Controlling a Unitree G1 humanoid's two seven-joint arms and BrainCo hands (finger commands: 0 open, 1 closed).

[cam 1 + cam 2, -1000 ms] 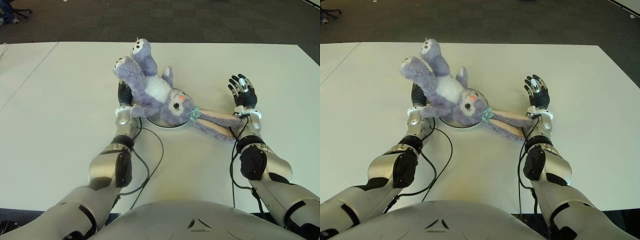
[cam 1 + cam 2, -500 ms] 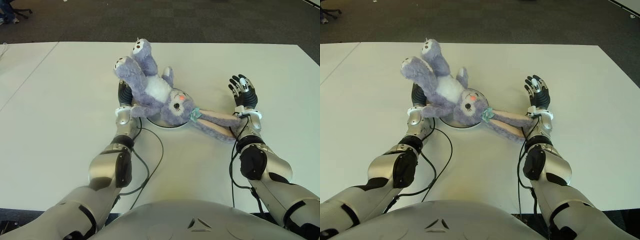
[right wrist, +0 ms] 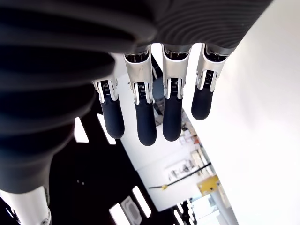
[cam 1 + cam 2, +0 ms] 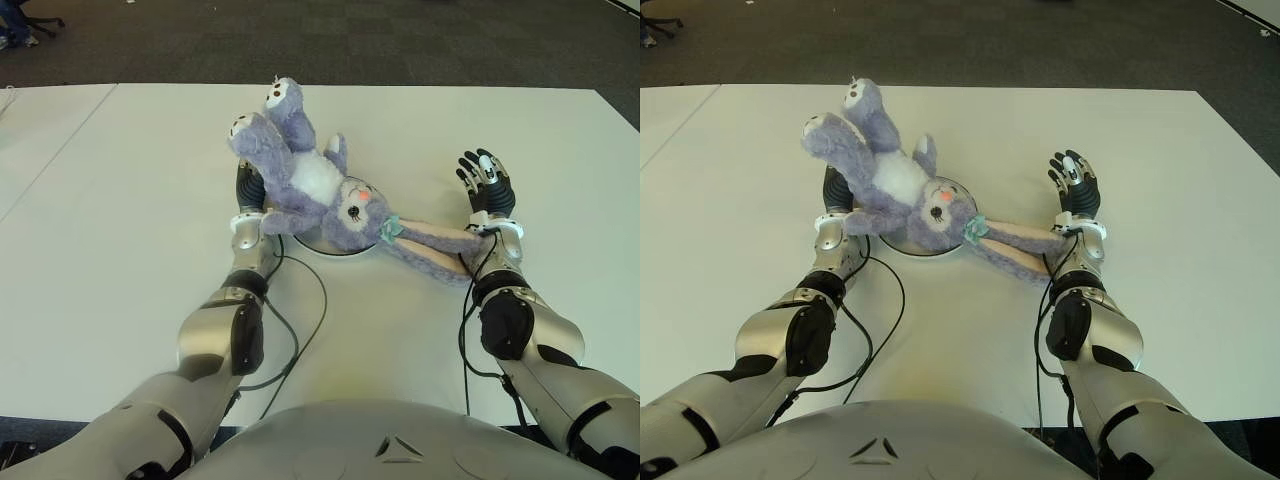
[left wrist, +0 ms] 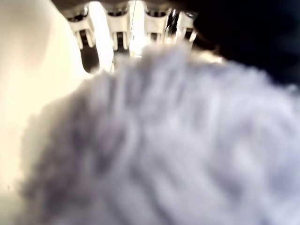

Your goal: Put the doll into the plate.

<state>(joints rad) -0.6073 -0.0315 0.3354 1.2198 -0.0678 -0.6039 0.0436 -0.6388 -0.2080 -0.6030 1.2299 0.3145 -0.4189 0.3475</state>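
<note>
On white smooth bench (image 4: 120, 200), fluffy purple rabbit doll (image 4: 310, 185) covers round plate (image 4: 335, 246); right hand (image 4: 485, 185) spread empty, left hand (image 4: 247, 190) state unclear.

White table (image 4: 120, 200) on dark grey carpet-tile floor (image 4: 420, 45); office-chair base (image 4: 25, 22) at far left.

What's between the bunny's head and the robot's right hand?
The doll's long ears stretch across the white table to the open right hand's wrist, as the eye views show.
</note>
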